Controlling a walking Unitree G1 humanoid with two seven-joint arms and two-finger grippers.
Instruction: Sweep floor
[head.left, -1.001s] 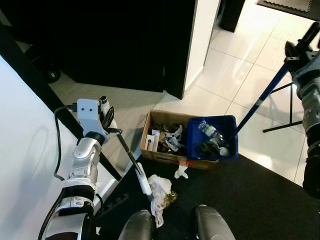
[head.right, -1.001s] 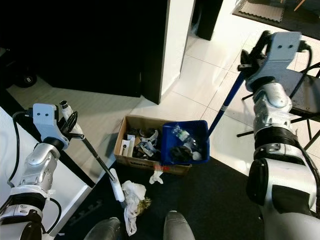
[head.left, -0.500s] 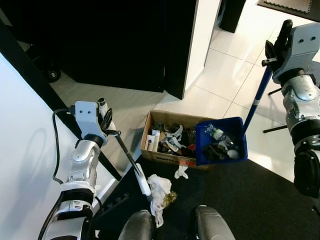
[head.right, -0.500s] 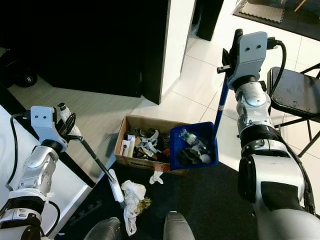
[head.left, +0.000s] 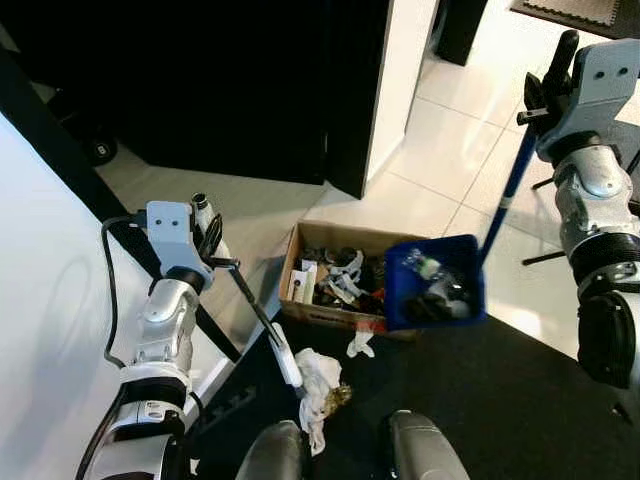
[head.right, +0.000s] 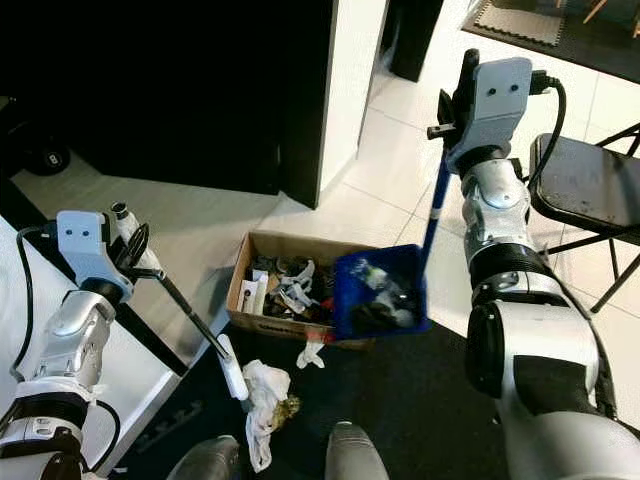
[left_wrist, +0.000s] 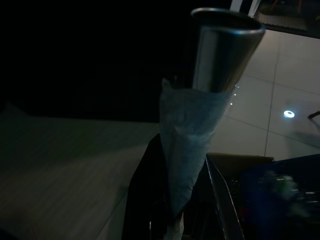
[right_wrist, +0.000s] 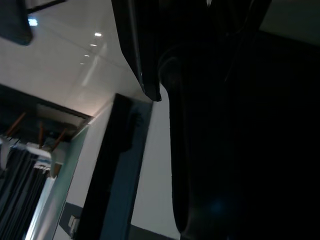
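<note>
My left gripper (head.left: 210, 238) is shut on the top of a thin black brush handle (head.left: 250, 305). Its white head (head.left: 288, 367) rests on the black mat beside a pile of crumpled white paper (head.left: 320, 380). In the left wrist view the taped silver handle end (left_wrist: 192, 135) stands between the black fingers (left_wrist: 145, 200). My right gripper (head.right: 450, 100) is shut high on the blue pole (head.right: 432, 205) of a blue dustpan (head.right: 380, 292). The dustpan holds a bottle and scraps and hangs tilted at the right end of a cardboard box (head.left: 305, 290) full of rubbish.
A white scrap (head.left: 360, 345) lies in front of the box. A white wall panel (head.left: 50, 300) runs along my left. A dark cabinet and white pillar (head.left: 400, 90) stand behind the box, and a black chair (head.right: 585, 185) at the right. My feet (head.left: 425, 450) stand on the mat.
My right arm has swung in toward the left and the blue pole now stands steeper. The dustpan has shifted a little to the right. The left arm and brush have held still.
</note>
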